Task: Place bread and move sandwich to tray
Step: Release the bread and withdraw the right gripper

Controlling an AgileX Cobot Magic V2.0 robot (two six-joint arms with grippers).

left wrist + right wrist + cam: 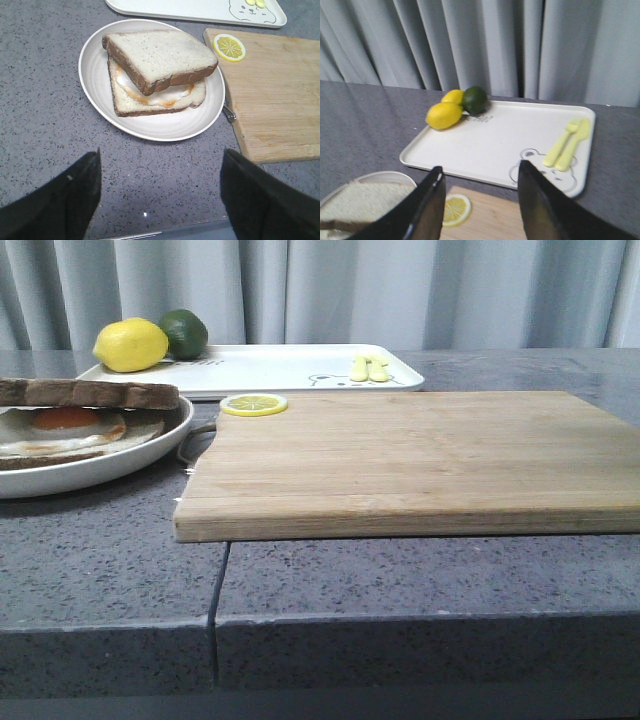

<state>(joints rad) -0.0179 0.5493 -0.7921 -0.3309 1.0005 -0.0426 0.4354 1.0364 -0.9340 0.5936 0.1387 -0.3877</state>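
Note:
The sandwich (pixel 155 70) lies on its round white plate (pixel 95 85) at the left of the counter. The bread (pixel 159 56) is its top slice, skewed over the fried egg and the lower slice. The front view shows the sandwich (pixel 80 420) edge-on on the plate (pixel 120 465), with no gripper in sight. The white tray (pixel 290 370) stands behind, also the tray (pixel 490 145) in the right wrist view. My left gripper (pixel 160 165) is open over bare counter, short of the plate. My right gripper (pixel 480 172) is open in the air above the board's far edge, facing the tray.
A wooden board (pixel 420 460) fills the middle and right, with a lemon slice (pixel 254 404) on its far left corner. On the tray lie two lemons (pixel 130 345), a lime (pixel 184 333) and pale yellow cutlery (pixel 368 368). Grey curtains hang behind.

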